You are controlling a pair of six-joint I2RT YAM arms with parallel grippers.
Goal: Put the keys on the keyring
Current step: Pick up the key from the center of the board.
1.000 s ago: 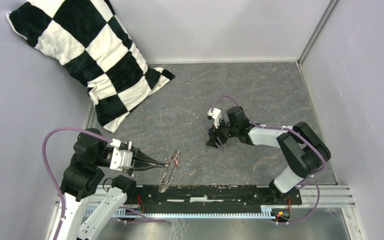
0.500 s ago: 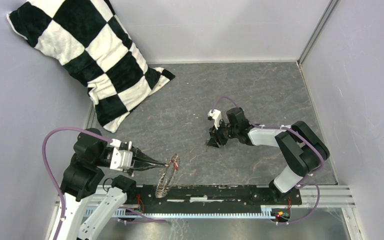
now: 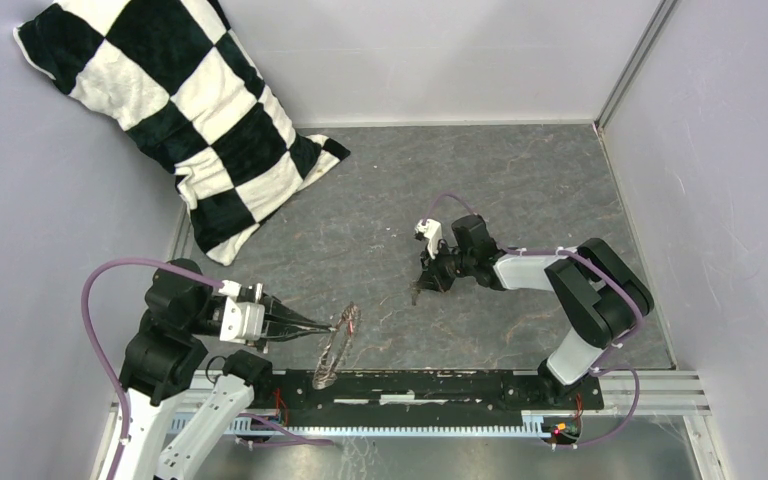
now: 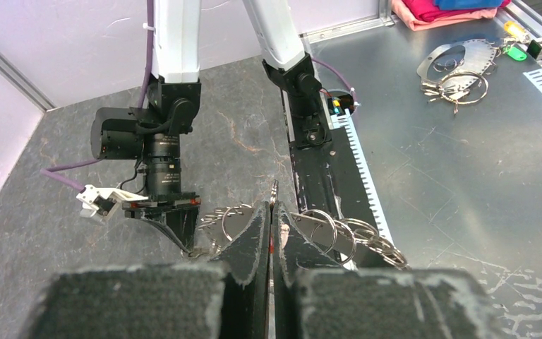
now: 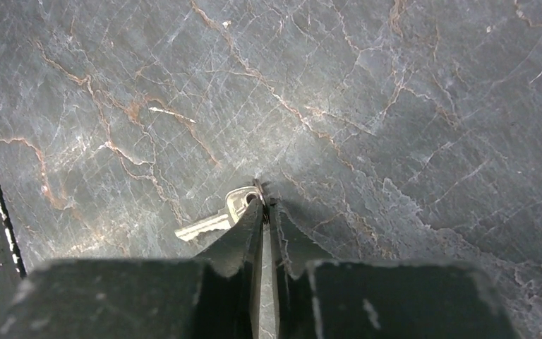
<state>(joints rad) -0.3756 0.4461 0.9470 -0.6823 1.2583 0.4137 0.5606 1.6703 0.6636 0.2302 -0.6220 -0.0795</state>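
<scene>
We see the left jaws clamped on the keyring (image 3: 332,345), held edge-on beside the rail (image 3: 440,385). The right jaws pinch the key (image 5: 219,217) on open counter (image 3: 520,180), well beyond the rail.

Bare table (image 3: 380,250) separates left tool (image 3: 332,326) and right tool (image 3: 417,292); pillow (image 3: 160,110) seemingly aside.

Left arm (image 3: 173,305) and right arm (image 3: 535,270) hold jaws closed.
</scene>
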